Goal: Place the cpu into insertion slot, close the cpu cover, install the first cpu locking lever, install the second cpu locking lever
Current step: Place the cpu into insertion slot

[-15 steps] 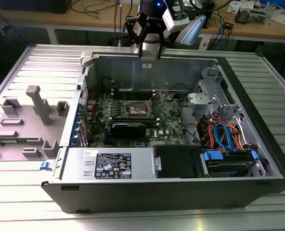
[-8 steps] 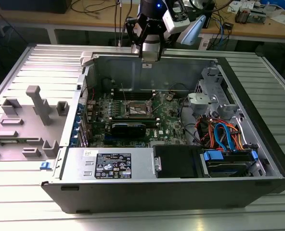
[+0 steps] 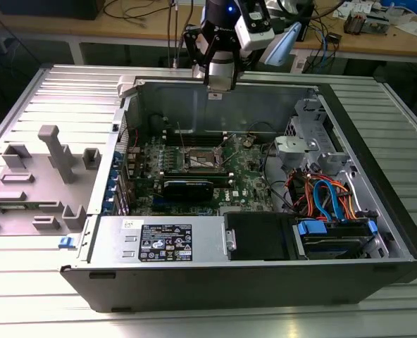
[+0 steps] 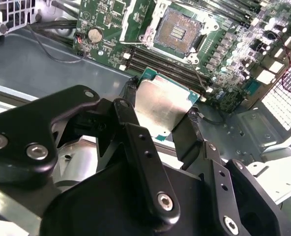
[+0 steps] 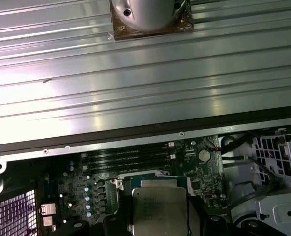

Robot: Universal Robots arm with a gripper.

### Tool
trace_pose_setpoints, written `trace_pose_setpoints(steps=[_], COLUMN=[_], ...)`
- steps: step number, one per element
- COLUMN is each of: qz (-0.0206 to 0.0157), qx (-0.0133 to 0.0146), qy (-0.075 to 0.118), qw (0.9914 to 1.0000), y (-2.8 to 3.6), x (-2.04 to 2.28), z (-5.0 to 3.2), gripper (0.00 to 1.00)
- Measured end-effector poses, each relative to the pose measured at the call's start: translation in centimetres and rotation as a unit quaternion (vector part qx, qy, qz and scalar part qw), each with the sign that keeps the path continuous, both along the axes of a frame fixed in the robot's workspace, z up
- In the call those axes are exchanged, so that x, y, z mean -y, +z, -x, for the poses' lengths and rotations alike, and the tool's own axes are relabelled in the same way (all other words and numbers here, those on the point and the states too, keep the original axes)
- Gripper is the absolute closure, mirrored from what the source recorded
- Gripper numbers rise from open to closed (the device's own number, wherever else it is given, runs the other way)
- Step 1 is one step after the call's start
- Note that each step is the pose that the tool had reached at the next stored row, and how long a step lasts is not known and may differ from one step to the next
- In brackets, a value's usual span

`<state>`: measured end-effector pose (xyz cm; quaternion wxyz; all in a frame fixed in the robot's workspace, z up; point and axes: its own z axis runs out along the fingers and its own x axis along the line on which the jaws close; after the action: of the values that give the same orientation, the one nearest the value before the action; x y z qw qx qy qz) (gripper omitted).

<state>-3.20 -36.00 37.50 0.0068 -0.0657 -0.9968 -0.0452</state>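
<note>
My gripper [image 4: 161, 104] is shut on the cpu [image 4: 158, 110], a flat silver-grey chip on a green base, pinched by two opposite edges between the black fingers [image 4: 130, 93]. The first wrist view shows the cpu [image 5: 159, 209] over the green motherboard. In the exterior view my gripper [image 3: 220, 83] hangs above the far wall of the open computer case, well above the board. The insertion slot [image 4: 177, 32] lies open with its dark centre exposed and nothing in it; it also appears in the exterior view [image 3: 200, 161]. I cannot make out the cpu cover or the locking levers clearly.
The open case [image 3: 194, 285] lies on a ribbed metal table [image 3: 46, 98]. Black memory slots [image 4: 170, 69] run beside the socket. A black card [image 3: 187, 187] sits nearer the front, and drive bays with orange and blue cables [image 3: 328, 197] are at the exterior view's right. Grey fixtures [image 3: 57, 151] stand to the left.
</note>
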Motion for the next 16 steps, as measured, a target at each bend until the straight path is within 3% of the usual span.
trace_pose_setpoints(steps=[4,6,16], qz=[0.0000,0.0000,0.0000], qx=[0.0000,0.0000,0.0000], qy=[-0.005,-0.019,-0.021], qw=[0.99999,0.99981,0.99977], y=[-0.04,-0.06,-0.06], x=[0.40,0.42,0.42], z=[0.01,0.00,0.00], gripper=[0.46,0.46,0.46])
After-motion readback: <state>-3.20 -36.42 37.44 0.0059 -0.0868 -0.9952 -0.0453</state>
